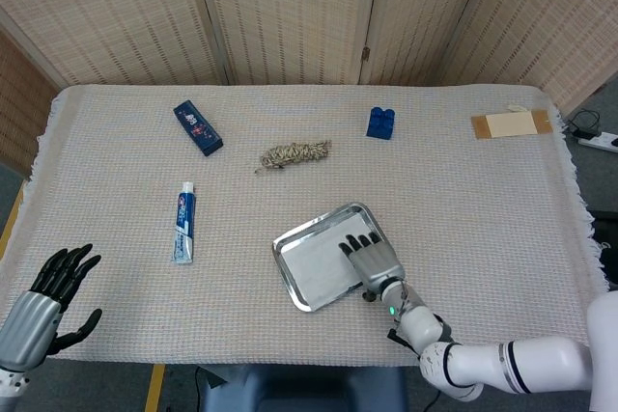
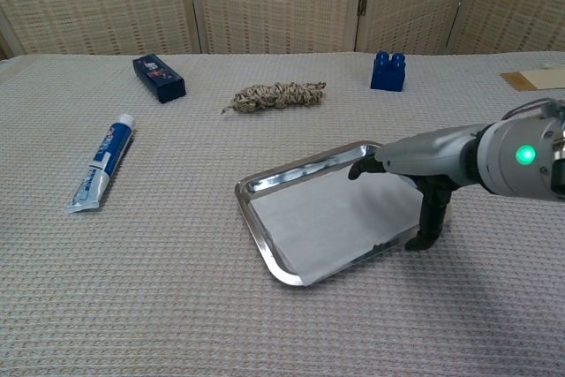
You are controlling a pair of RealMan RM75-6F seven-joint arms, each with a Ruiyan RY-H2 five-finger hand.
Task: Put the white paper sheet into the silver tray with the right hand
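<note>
1. Head view: the table point(image 1: 483, 200) carries everything. Your right hand point(image 1: 372, 260) sits at its near middle; your left hand point(image 1: 53, 288) is off the near left corner, fingers spread, holding nothing.
2. Silver tray point(image 1: 290, 242): it lies under and just left of your right fingers point(image 1: 359, 242), which reach over its right rim. It holds one thing only, the white paper sheet point(image 1: 319, 265).
3. White paper sheet: flat on the tray floor, just left of your fingertips. In the chest view its near corner comes right up to the tray's near rim; I cannot tell whether it overhangs.
4. Right hand state: fingers extended and apart, gripping nothing. In the chest view the thumb points down beside the tray's right edge and the sheet lies free below the palm.
5. Step in hand, as a judgement: placing looks done and you are at release. Next move calls for lifting the hand straight up, clear of the rim, so the fingers do not drag the sheet or nudge the tray.
6. Beyond your fingers: toothpaste tube point(image 1: 184, 223), dark blue box point(image 1: 198, 127), rope bundle point(image 1: 295, 153), blue block point(image 1: 380, 123), all well apart from the tray.
</note>
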